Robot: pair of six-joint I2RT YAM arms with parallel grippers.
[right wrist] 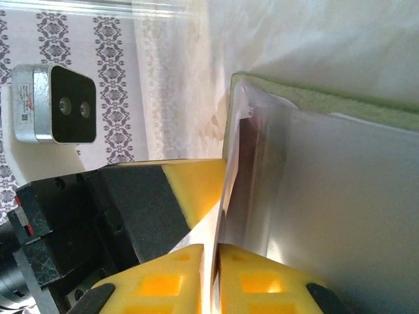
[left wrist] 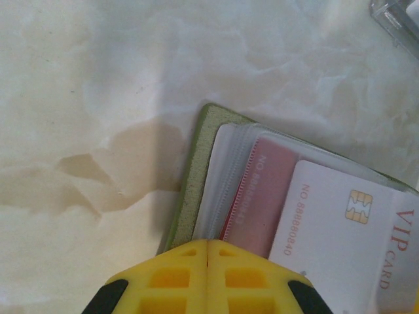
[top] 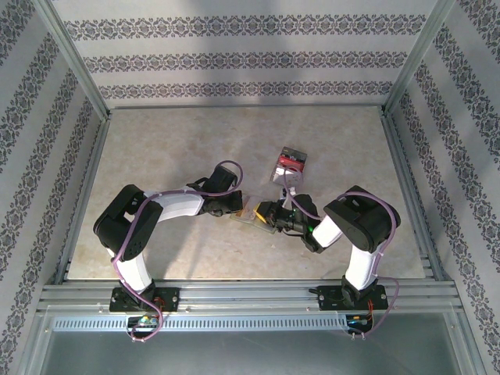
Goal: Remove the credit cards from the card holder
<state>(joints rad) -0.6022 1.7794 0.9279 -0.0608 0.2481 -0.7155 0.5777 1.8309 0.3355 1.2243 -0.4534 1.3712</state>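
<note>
Reaching toward the middle of the table in the top view, the two arms meet over the card holder, the left gripper at its left side and the right gripper at its right. A few cards, red, dark and silvery, lie in a clear plastic box just beyond the holder and a little to the right, apart from it. In the left wrist view the left gripper is clenched, its yellow fingers pressed tip to tip with nothing between them, right at the holder's edge. Whether they press on it I cannot tell. The card holder lies spread on the table, its olive cover showing as a border around clear pockets that hold a red card and a white card marked VIP. In the right wrist view the right gripper has its yellow fingers pinched on a thin leaf that rises from the card holder. Whether a card sits in that leaf is unclear. The left gripper rests against the holder's edge, and the camera on its arm shows against the patterned wall.
</note>
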